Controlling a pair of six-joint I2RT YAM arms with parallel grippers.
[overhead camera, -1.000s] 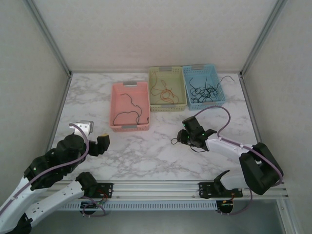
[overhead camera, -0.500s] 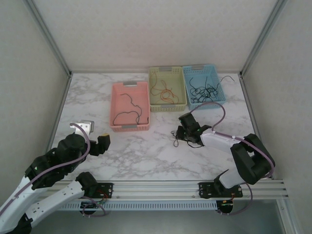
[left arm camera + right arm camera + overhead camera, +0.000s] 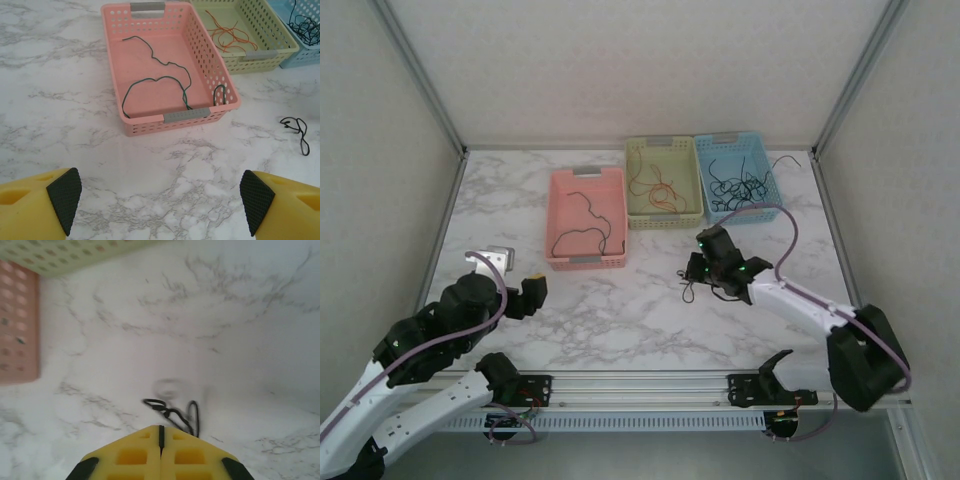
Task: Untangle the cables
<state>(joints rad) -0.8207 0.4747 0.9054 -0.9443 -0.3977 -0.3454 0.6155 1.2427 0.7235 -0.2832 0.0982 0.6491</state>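
Observation:
A small black cable [image 3: 175, 412] curls out from the tip of my right gripper [image 3: 161, 428], whose jaws are shut on it. It hangs just above the marble, casting a blurred shadow. From above, the same cable [image 3: 688, 290] dangles left of the right gripper [image 3: 698, 272], in front of the baskets. It shows as a loose black squiggle [image 3: 296, 129] at the right of the left wrist view. My left gripper [image 3: 160, 200] stands wide open over bare marble at the near left [image 3: 533, 290], with nothing between its pads.
Three baskets sit in a row at the back: a pink basket [image 3: 586, 178] with a dark green cable [image 3: 160, 80], a pale green basket [image 3: 663, 143] with orange-red cables [image 3: 230, 35], and a blue basket [image 3: 730, 139] with black cables [image 3: 740, 185].
The right gripper has shut on the black cable and lifted it slightly, shifting back. The left arm has stayed put.

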